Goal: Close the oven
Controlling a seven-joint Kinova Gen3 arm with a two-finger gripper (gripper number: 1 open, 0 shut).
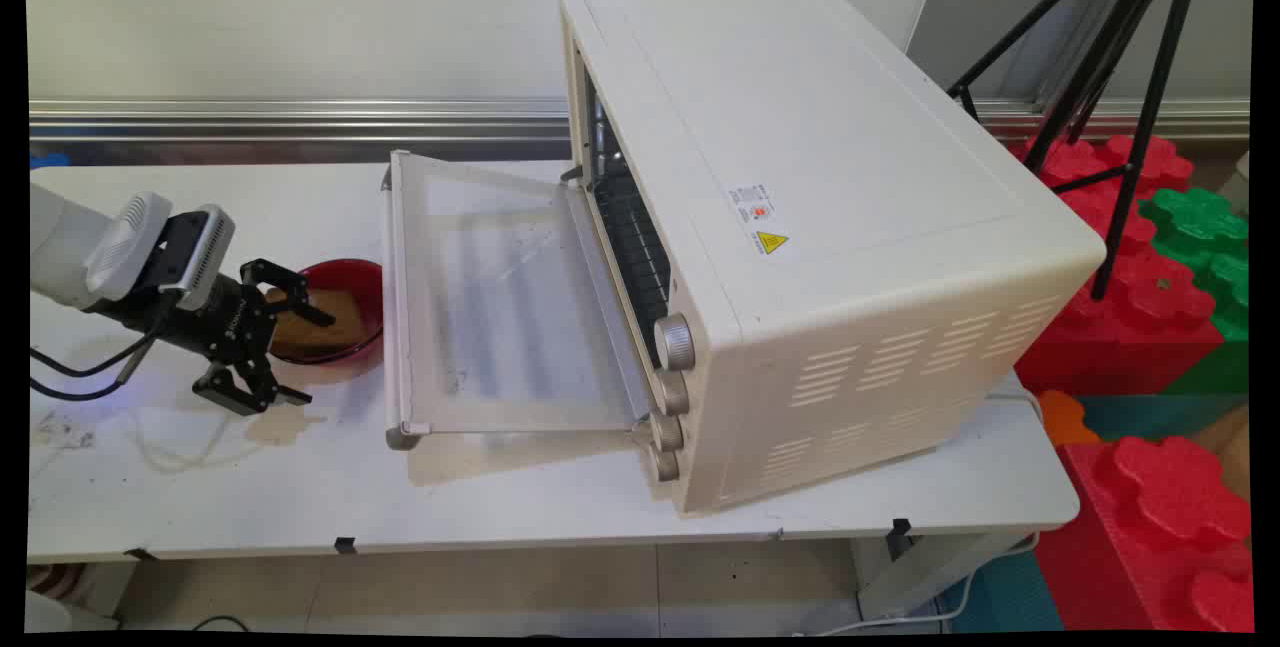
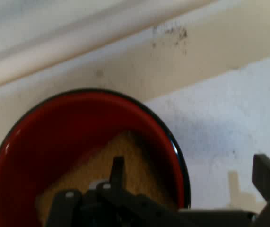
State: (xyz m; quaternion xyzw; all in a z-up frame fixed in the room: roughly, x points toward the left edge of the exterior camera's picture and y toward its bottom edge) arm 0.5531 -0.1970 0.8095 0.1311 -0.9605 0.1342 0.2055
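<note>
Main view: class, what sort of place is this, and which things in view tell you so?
Probably a robotics lab set up as a mock kitchen: a toaster oven with its door open on a white table, a camera tripod, and big foam blocks beside it.

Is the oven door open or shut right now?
Open. The door is folded down flat toward the bowl, and the rack inside the oven shows through the opening.

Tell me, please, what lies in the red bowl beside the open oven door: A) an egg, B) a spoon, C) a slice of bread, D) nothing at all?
C: a tan slice of bread lies inside the red bowl, with the open gripper straddling the bowl's rim.
</note>
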